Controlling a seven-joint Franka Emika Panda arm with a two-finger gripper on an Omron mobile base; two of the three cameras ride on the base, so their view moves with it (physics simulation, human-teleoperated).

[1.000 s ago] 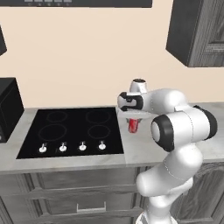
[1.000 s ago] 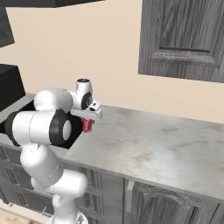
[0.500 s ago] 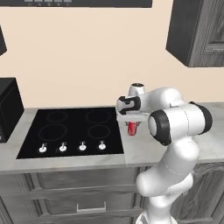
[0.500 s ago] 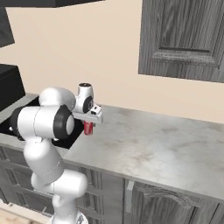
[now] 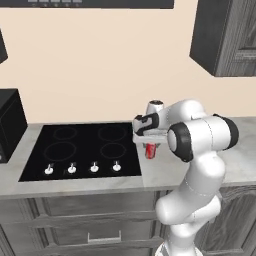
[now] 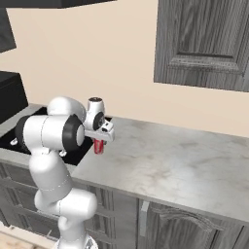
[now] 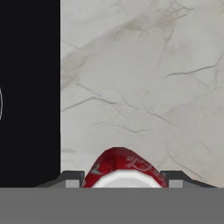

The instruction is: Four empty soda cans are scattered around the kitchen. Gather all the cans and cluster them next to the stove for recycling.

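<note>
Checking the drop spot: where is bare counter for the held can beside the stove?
Bare marble counter runs from the stove edge rightward, wall to front edge. The gripper holds the can over the strip just right of the stove; the hand view shows bare marble there. Only the arm crowds that strip.

Soda can [image 5: 150, 150] above counter [image 5: 245, 160], just right of stove [image 5: 85, 150]. Wall cabinet [image 5: 225, 35] far right, overhead.

Soda can [image 5: 150, 150] top behind gripper [image 5: 150, 145]
</note>
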